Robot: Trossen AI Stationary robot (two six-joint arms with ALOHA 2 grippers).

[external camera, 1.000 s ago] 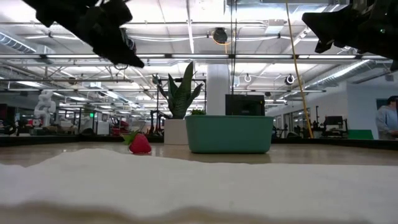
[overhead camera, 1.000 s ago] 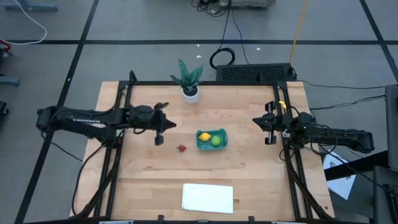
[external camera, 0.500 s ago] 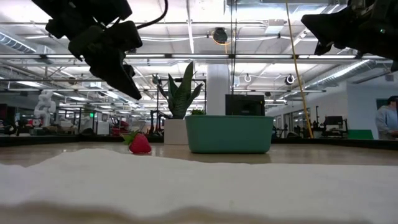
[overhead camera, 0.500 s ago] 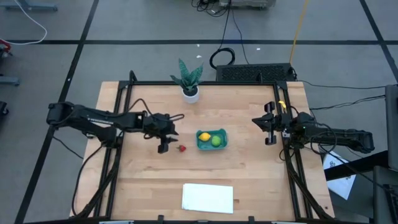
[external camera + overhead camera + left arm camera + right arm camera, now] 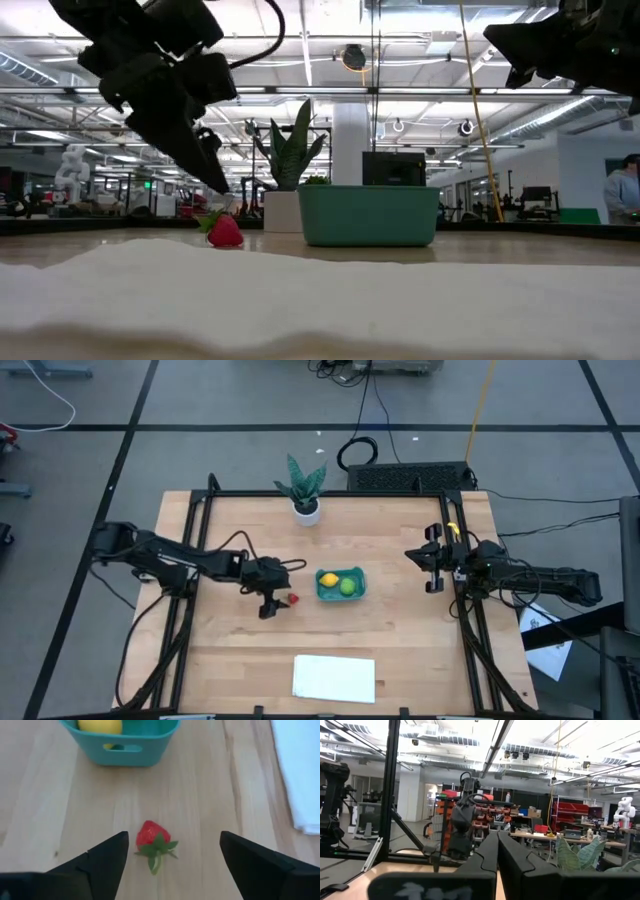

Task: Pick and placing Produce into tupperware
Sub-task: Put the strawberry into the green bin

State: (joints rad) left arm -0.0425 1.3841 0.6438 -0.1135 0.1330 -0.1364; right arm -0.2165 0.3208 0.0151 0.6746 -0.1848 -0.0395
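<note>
A small red strawberry [image 5: 149,833] lies on the wooden table, left of the teal tupperware [image 5: 359,574]. The tupperware holds a yellow lemon [image 5: 328,580] and a lime-green ball [image 5: 347,587]. My left gripper [image 5: 273,605] hangs open, slanting down just left of the strawberry [image 5: 293,600]. In the left wrist view its two fingers stand on either side of the strawberry, apart from it. In the low view the left gripper [image 5: 212,172] is still above the berry [image 5: 225,231]. My right gripper [image 5: 432,566] waits shut at the table's right edge, raised.
A potted plant [image 5: 305,492] in a white pot stands at the far edge of the table. A flat white sheet [image 5: 334,677] lies near the front edge. Black frame rails run along the table's left and right sides. Bare wood surrounds the strawberry.
My left gripper has moved down and toward the table's right and near edge, closing on the strawberry, tipping more steeply downward, and it has opened. The strawberry and the tupperware have stayed where they were.
</note>
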